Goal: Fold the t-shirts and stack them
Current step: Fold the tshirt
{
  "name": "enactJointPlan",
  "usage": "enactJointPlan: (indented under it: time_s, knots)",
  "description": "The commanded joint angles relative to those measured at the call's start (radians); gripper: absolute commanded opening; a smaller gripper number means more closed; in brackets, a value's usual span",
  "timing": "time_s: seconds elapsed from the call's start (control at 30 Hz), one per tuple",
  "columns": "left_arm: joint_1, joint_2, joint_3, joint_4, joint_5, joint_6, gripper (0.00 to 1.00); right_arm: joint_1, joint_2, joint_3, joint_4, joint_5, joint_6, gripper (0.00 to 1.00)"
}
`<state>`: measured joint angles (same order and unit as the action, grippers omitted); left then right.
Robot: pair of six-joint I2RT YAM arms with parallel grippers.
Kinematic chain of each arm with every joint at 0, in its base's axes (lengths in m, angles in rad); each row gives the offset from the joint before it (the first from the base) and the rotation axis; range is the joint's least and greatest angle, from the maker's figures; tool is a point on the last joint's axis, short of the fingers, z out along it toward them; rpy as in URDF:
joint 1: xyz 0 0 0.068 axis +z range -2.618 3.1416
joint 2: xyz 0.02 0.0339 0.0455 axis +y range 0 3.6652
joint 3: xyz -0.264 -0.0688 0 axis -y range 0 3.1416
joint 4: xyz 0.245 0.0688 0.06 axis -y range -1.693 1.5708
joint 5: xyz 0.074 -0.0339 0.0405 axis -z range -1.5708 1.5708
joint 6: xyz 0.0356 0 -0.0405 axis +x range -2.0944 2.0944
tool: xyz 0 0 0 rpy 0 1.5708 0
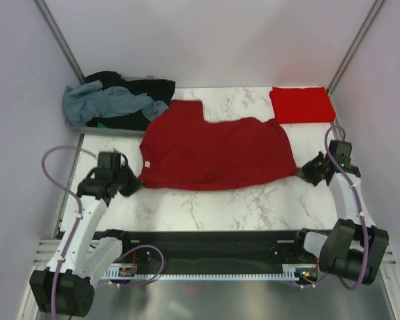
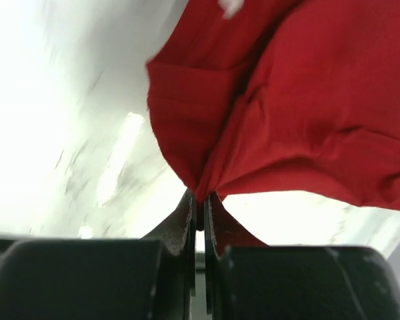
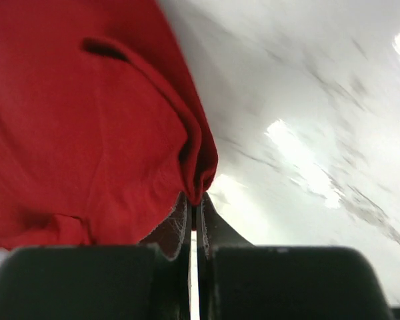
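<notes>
Dark maroon t-shirt (image 1: 213, 150) is lying spread at centre frame. Left gripper (image 1: 132, 180) is pinching its edge at centre-left, and right gripper (image 1: 307, 170) is pinching its edge at centre-right. Risk: both bites are looking shallow, and uneven pulling could be freeing a corner and skewing the fold.

Left arm: base at the near-left corner, white link angled up and away, wrist bent inward toward the right. Left hand (image 1: 133, 183) is raised above the table. Its fingers (image 2: 181, 230) are pressed together with only a thin slit between them, pinching the near-left corner of the maroon t-shirt (image 1: 213, 153).

Right arm: base at the near-right corner, link reaching away along the right side, wrist turned inward toward the left. Right hand (image 1: 303, 171) likewise closed, its fingers (image 3: 168, 235) nipping a fold at the shirt's right edge.

The two hands face each other across the cloth.
</notes>
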<state>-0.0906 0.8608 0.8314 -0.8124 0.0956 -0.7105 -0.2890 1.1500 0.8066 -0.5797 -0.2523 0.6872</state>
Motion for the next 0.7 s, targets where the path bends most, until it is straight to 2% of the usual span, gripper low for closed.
enactJointPlan:
  time_s: [0.0, 0.1, 0.17, 0.27, 0.3, 0.33, 0.37, 0.4, 0.43, 0.5, 0.53, 0.67]
  knots:
    - [0.006, -0.17, -0.243, 0.022, 0.045, -0.223, 0.06, -0.053, -0.061, -0.141, 0.061, 0.019, 0.029, 0.0]
    - [0.005, -0.306, -0.347, 0.016, 0.062, -0.312, 0.07, -0.072, -0.104, -0.225, 0.061, 0.025, 0.052, 0.0]
    - [0.005, -0.345, -0.365, -0.027, 0.027, -0.369, 0.14, -0.075, -0.145, -0.257, 0.047, 0.034, 0.07, 0.07]
    - [0.005, -0.378, -0.394, -0.039, 0.026, -0.409, 0.14, -0.075, -0.211, -0.283, 0.0, 0.068, 0.103, 0.21]
    - [0.005, -0.381, -0.4, -0.039, 0.032, -0.418, 0.14, -0.076, -0.226, -0.29, -0.011, 0.071, 0.109, 0.3]
    - [0.005, -0.391, -0.403, -0.041, 0.044, -0.42, 0.19, -0.076, -0.254, -0.296, -0.031, 0.079, 0.112, 0.5]
    - [0.005, -0.399, -0.41, -0.045, 0.053, -0.423, 0.25, -0.076, -0.268, -0.305, -0.042, 0.088, 0.12, 0.63]
    - [0.005, -0.405, -0.411, -0.044, 0.061, -0.423, 0.35, -0.076, -0.297, -0.308, -0.057, 0.096, 0.121, 0.74]
    - [0.005, -0.413, -0.41, -0.044, 0.084, -0.422, 0.54, -0.076, -0.315, -0.308, -0.081, 0.105, 0.123, 0.89]
    - [0.005, -0.433, -0.365, -0.051, 0.098, -0.387, 0.63, -0.075, -0.372, -0.3, -0.101, 0.133, 0.12, 0.98]
    - [0.005, -0.437, -0.338, -0.054, 0.084, -0.37, 0.69, -0.075, -0.39, -0.279, -0.111, 0.139, 0.115, 0.98]
    - [0.005, -0.387, -0.119, -0.054, 0.01, -0.235, 0.73, -0.073, -0.409, -0.166, -0.085, 0.134, 0.06, 0.98]
